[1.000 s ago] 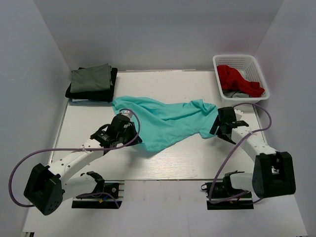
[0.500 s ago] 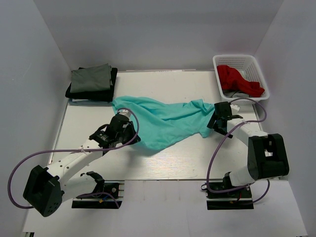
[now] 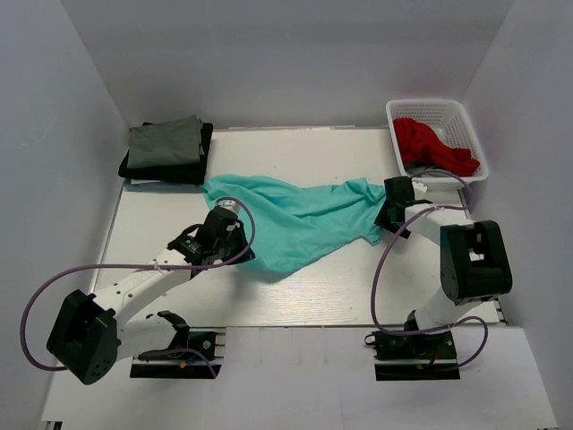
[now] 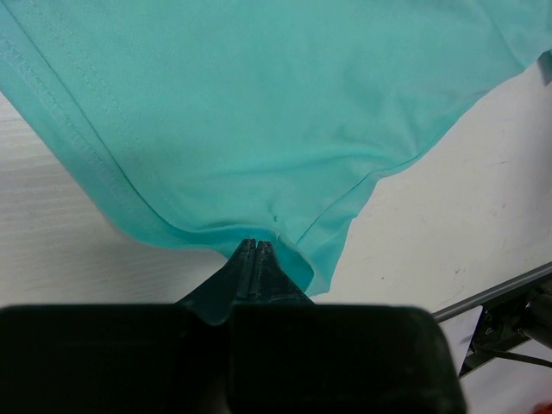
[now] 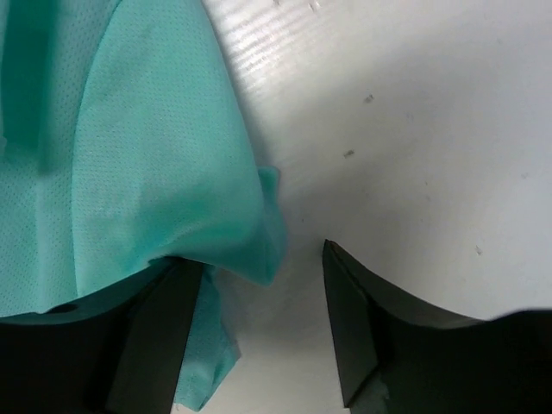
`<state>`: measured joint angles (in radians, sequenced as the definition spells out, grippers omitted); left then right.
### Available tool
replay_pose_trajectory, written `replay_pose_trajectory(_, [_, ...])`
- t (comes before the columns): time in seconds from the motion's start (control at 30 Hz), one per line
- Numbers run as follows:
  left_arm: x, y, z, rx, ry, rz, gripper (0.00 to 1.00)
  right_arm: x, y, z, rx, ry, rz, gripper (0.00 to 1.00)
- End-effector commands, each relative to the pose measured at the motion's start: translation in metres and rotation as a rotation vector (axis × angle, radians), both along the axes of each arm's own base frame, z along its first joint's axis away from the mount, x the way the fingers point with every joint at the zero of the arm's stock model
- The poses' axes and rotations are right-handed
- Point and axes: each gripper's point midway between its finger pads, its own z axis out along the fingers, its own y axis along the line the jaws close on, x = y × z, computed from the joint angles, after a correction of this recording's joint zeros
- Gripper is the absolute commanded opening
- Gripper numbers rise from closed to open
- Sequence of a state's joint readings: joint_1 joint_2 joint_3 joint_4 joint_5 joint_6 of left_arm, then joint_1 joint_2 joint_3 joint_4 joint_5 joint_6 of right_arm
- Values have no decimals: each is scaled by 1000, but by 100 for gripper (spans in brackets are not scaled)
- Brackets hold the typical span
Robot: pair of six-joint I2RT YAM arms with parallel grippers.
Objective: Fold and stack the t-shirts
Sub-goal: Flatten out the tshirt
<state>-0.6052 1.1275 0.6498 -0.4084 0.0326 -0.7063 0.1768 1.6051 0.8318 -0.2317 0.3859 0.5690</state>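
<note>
A teal t-shirt (image 3: 295, 219) lies spread and rumpled across the middle of the table. My left gripper (image 3: 240, 253) is shut on its near hem; in the left wrist view the closed fingertips (image 4: 255, 248) pinch the hem of the teal shirt (image 4: 259, 112). My right gripper (image 3: 387, 215) is open at the shirt's right edge; in the right wrist view one finger lies under a fold of the teal cloth (image 5: 147, 172) and the other finger (image 5: 362, 302) stands on bare table. A folded grey-green shirt (image 3: 166, 141) lies on a folded black one (image 3: 199, 168) at the far left.
A white lattice basket (image 3: 436, 139) at the far right corner holds a red shirt (image 3: 430, 145) and a bit of grey cloth. Grey walls close in the table on both sides. Purple cables loop from both arms.
My right gripper has moved left and away from me, up to the teal shirt's right edge. My left gripper has stayed shut on the hem.
</note>
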Motion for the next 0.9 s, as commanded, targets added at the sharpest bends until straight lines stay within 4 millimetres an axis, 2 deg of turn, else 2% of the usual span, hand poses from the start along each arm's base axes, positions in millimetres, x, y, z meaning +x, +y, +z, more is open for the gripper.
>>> replay_pose_trajectory(0.0, [10,-2,13,-8,-42,6,0,11,4,-11,16,3,-3,59])
replay_pose_trajectory(0.03, [10,-2,13,-3,-46,0,0,16,5,-10,18,-5,-5,52])
replay_pose_trajectory(0.1, [15,-3,21,-9,-66,6,0,14,4,-14,12,14,-8,49])
replay_pose_trajectory(0.17, [14,-1,19,3,-61,12,0,13,4,-13,14,17,-6,40])
replay_pose_trajectory(0.2, [16,-2,22,-3,-69,12,0,10,5,-14,20,22,1,34])
replay_pose_trajectory(0.23, [16,-2,22,-3,-69,12,0,10,6,-8,25,5,5,22])
replay_pose_trajectory(0.3, [19,-2,29,-4,-93,13,0,6,10,-7,44,10,22,5])
replay_pose_trajectory(0.33, [19,-2,30,-4,-94,13,0,4,10,3,45,-6,30,0])
replay_pose_trajectory(0.43, [26,-1,48,-16,-152,23,0,1,13,25,56,-40,68,0])
replay_pose_trajectory(0.5, [32,0,67,-24,-203,33,0,4,15,48,70,-94,76,0])
replay_pose_trajectory(0.57, [36,4,90,-38,-274,54,0,5,17,86,89,-196,105,0])
replay_pose_trajectory(0.63, [41,8,112,-57,-334,82,0,6,25,110,123,-267,149,0])
replay_pose_trajectory(0.67, [43,10,133,-83,-384,97,0,5,23,145,127,-375,158,0])
replay_pose_trajectory(0.73, [47,18,155,-81,-443,137,0,3,22,187,128,-490,170,0])
replay_pose_trajectory(0.77, [49,21,174,-84,-483,143,0,-2,20,204,118,-537,173,0])
replay_pose_trajectory(0.8, [50,27,189,-86,-527,169,0,1,19,232,114,-605,176,0])
replay_pose_trajectory(0.83, [50,31,200,-91,-549,188,0,-4,12,250,95,-652,161,0])
replay_pose_trajectory(0.87, [50,35,220,-111,-588,208,0,-9,8,266,81,-692,147,0])
